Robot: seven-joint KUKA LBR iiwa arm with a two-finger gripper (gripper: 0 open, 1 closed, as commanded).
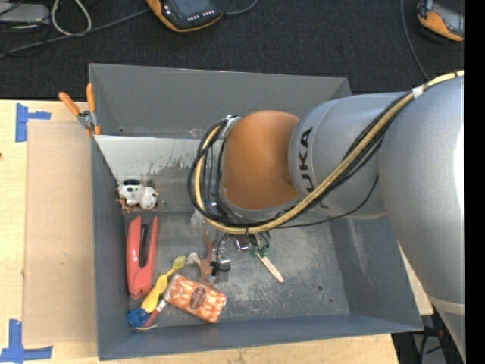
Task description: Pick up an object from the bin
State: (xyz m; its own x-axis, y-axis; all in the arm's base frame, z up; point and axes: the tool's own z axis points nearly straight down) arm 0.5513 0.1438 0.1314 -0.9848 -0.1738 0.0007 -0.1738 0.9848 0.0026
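Observation:
My gripper (219, 265) hangs low over the bin floor, just left of the middle, under the orange wrist cover. Right below and to its left lies an orange snack packet (196, 299) with a dark round label. A yellow toy with a blue end (157, 295) lies touching the packet's left side. A small pale brownish piece (198, 260) sits close against the gripper's left. A light wooden stick (269, 266) lies slanted on the floor just to the gripper's right.
A red-handled tool (140, 255) lies lengthwise along the bin's left wall. A small white and brown toy animal (137, 194) sits in the back left corner. The arm and its cables cover the bin's middle and right.

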